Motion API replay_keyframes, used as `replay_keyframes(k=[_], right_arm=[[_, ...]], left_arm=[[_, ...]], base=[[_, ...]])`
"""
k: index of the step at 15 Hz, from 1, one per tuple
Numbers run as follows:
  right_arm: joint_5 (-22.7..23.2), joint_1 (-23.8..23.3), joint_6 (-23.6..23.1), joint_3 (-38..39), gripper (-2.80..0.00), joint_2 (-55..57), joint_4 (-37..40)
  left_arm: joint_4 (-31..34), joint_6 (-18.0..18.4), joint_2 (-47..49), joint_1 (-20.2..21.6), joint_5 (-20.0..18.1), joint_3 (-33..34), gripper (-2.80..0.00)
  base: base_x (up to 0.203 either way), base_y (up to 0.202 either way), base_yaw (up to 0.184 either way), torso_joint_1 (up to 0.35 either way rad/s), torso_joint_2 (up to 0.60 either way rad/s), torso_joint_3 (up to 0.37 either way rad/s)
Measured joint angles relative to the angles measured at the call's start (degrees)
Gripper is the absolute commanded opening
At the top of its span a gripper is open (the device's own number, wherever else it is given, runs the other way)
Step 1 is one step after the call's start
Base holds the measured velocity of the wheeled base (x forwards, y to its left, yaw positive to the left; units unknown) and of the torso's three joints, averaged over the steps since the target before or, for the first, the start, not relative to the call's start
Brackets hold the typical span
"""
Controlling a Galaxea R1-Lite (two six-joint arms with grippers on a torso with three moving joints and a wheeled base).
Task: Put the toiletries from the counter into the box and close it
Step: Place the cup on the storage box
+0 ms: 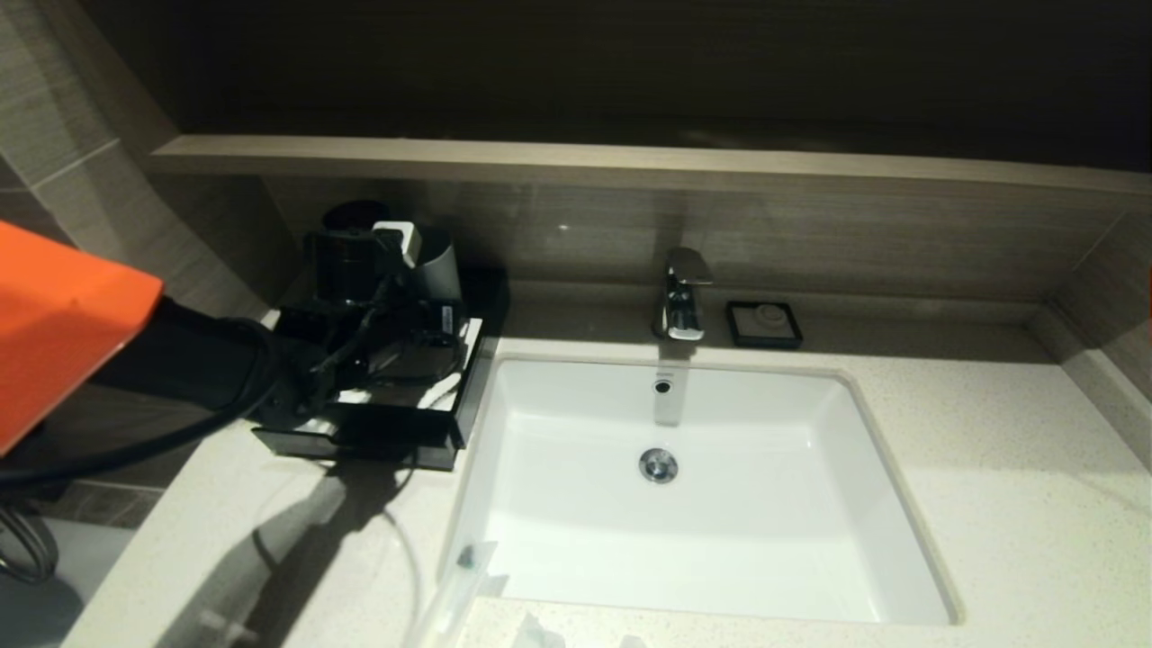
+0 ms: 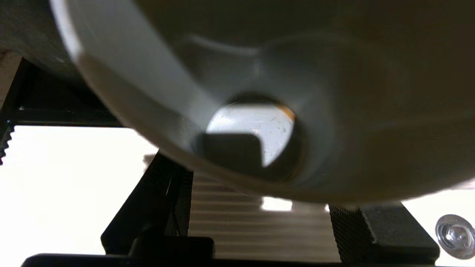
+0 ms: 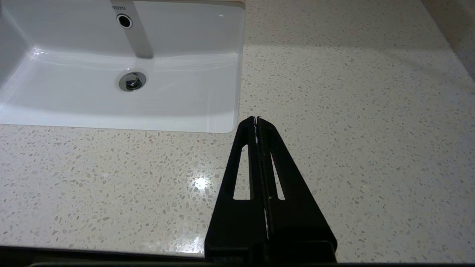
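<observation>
Between my left pincer's [image 1: 409,297] fingers sits the grey cup [image 2: 259,111], clamped, directly above the box [image 1: 378,423]. Nearer me than that pincer, well apart from it, packets [image 1: 463,585] lie on the counter [image 1: 990,450] by the sink [image 1: 702,504]: packing and closing remain, I judge. My right pincer [image 3: 256,120] idles, pressed together.

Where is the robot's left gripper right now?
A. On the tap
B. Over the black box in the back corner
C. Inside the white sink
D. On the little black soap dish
B. In the head view the left gripper sits over the black box beside the grey cup, left of the sink.
</observation>
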Motion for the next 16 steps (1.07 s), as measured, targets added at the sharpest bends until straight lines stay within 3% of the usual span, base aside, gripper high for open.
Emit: replay_keyframes(k=[16], right_arm=[[0.0,0.0,0.0,0.0,-2.8,0.0,0.0]], left_arm=[[3.4,-1.8,2.1,-0.1,0.9,-5.4,-2.8]], base=[[0.0,0.0,0.0,0.0,0.0,0.0]])
